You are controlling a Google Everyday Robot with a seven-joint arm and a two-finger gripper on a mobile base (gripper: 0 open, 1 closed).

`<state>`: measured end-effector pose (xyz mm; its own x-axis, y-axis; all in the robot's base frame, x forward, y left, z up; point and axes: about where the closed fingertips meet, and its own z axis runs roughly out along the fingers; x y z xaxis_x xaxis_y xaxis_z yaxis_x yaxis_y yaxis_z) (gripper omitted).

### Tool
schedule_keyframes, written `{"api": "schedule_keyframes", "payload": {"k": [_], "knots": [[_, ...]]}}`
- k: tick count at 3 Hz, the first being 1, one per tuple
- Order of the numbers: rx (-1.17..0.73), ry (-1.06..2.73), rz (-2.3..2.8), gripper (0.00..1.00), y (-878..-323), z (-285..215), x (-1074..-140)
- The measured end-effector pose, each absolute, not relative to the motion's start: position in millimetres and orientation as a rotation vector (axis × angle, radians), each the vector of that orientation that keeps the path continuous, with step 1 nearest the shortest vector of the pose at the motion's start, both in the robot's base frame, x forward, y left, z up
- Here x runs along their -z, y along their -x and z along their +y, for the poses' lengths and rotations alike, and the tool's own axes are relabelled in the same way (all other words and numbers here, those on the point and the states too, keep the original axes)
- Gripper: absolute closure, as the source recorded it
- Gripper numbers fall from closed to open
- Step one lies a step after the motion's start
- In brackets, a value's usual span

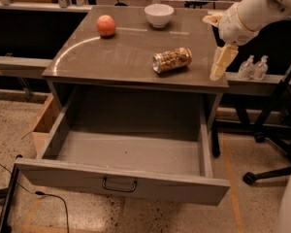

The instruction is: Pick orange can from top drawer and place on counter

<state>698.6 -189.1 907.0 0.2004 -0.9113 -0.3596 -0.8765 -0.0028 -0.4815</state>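
The orange can (172, 60) lies on its side on the counter (121, 57), right of the middle, near the front edge. My gripper (217, 41) is above the counter's right edge, to the right of the can and apart from it. It is open and empty, with one cream finger (222, 62) hanging down. The top drawer (128, 152) is pulled fully out below the counter and its inside is empty. Its dark handle (119, 184) sits at the centre of the front panel.
A round orange-red apple (106, 25) and a white bowl (159, 14) stand at the back of the counter. Two small bottles (252, 67) stand on a ledge to the right. A cardboard box (42, 123) is left of the drawer, and a chair base (274, 166) is on the right.
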Motion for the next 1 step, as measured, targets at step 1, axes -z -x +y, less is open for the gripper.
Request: {"api": "schedule_keyframes", "payload": {"k": [1], "knots": [[0.072,1.865,1.665,0.00,-696.9,-188.1,-907.5]]}}
